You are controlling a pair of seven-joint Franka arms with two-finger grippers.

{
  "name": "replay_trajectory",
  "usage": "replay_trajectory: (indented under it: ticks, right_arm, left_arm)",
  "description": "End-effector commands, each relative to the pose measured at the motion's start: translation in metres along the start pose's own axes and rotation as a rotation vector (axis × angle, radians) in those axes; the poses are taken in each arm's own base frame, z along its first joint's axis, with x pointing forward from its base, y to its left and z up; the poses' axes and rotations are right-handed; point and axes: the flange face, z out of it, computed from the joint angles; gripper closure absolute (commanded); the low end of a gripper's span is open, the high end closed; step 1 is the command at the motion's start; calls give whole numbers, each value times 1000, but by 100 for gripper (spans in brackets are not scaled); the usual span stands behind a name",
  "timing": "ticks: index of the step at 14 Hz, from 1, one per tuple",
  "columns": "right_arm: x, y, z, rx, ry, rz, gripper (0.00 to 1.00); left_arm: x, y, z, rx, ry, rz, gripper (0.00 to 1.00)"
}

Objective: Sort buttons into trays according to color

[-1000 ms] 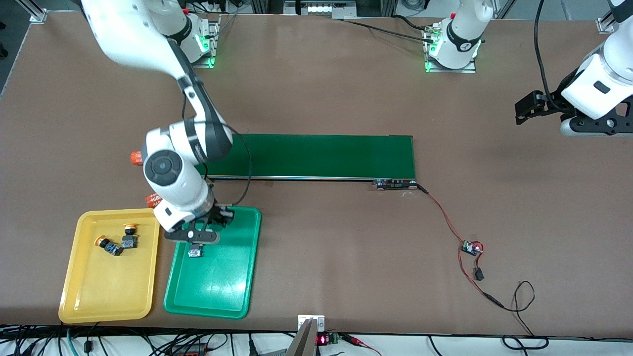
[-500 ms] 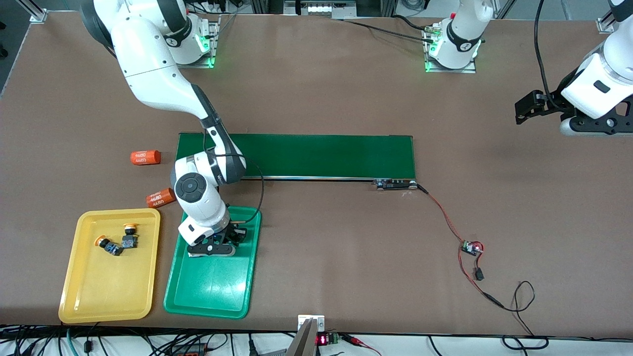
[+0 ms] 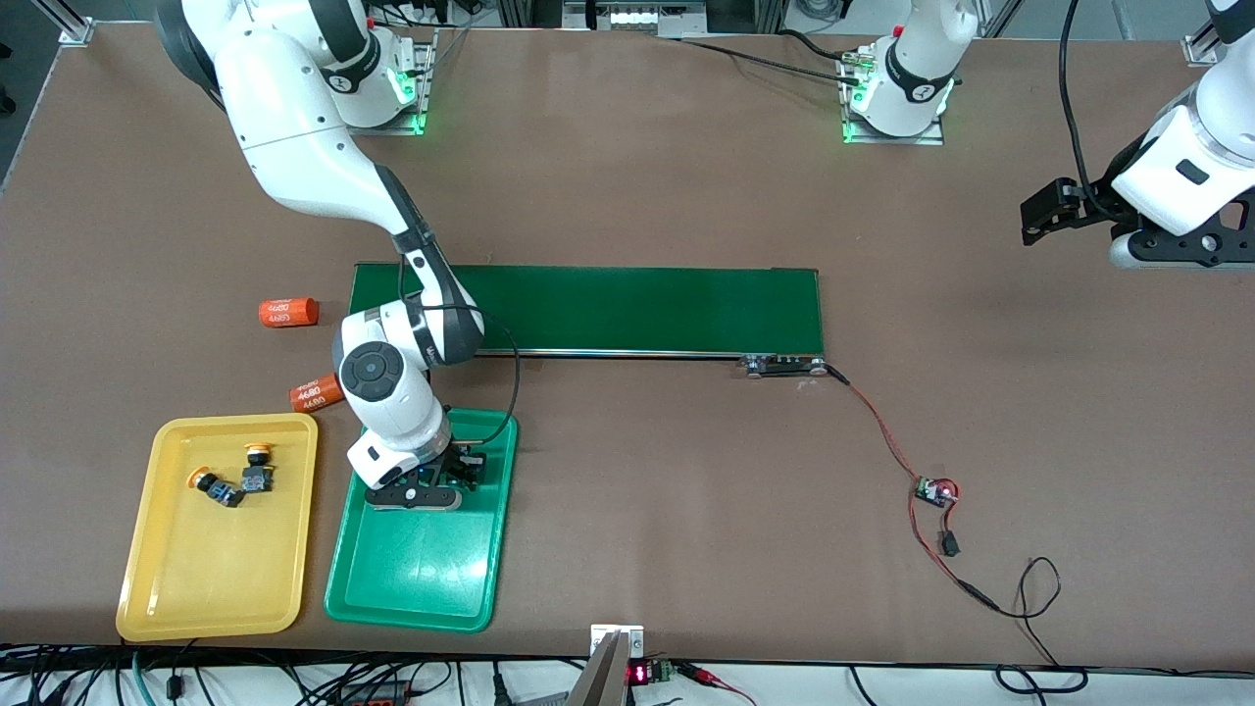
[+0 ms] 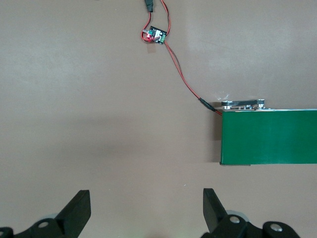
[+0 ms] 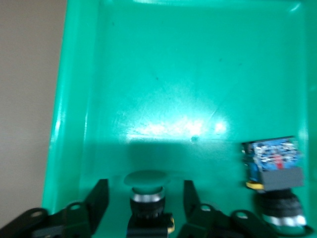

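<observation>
Glossy, smooth plastic on the green tray [image 5: 148, 74], with a bright glare patch on its floor. Same shiny plastic look on the yellow tray [image 3: 186, 574]. Matt brown on the table [image 3: 637, 176]. Matt dark green on the conveyor belt [image 3: 637, 309], edged in bright metal.

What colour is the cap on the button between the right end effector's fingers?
Green cap, clearest in the right wrist view.

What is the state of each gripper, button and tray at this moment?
right gripper: open, low in the green tray, one finger on each side of a green button.
That green button: resting in the tray, not gripped.
second green button: resting in the green tray beside it.
yellow buttons: both lying in the yellow tray.
left gripper: open, empty, waiting above bare table.
</observation>
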Motion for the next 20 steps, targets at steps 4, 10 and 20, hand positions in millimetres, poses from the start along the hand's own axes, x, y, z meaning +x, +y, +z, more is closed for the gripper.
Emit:
replay_trajectory:
  ticks: [4, 10, 20]
  right_arm:
    - [-12, 25, -156, -50, -139, -15, 0]
    - [-19, 108, -297, -71, -269, -96, 0]
    - [-73, 281, -423, -54, -391, -18, 0]
  left_arm:
    - [-1, -3, -6, 4, -1, 15, 0]
    - [2, -1, -6, 6, 8, 18, 0]
    - [0, 4, -7, 4, 10, 29, 0]
